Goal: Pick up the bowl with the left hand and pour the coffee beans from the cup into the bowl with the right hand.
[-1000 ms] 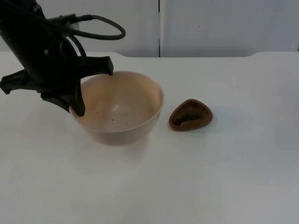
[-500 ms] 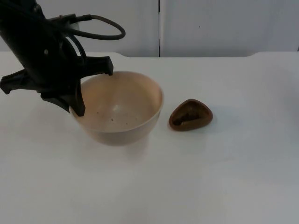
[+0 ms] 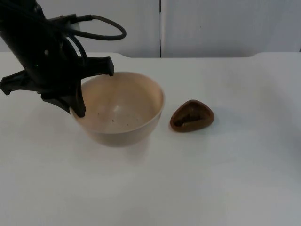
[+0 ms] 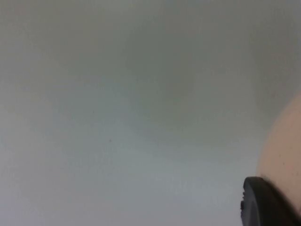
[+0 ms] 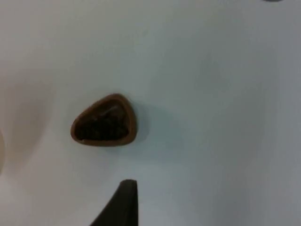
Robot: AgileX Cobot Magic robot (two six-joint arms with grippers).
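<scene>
Left gripper (image 3: 77, 101) clamped on the rim of the bowl (image 3: 120, 110) near the table's (image 3: 197, 188) left edge, readying a lift; cup (image 3: 192, 116) of beans just beside it, right gripper (image 5: 123, 197) still away from the cup, jaws open.

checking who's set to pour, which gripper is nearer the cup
Left. The right gripper hangs over the table farther from the cup; the left gripper is at the bowl's left rim.
</scene>
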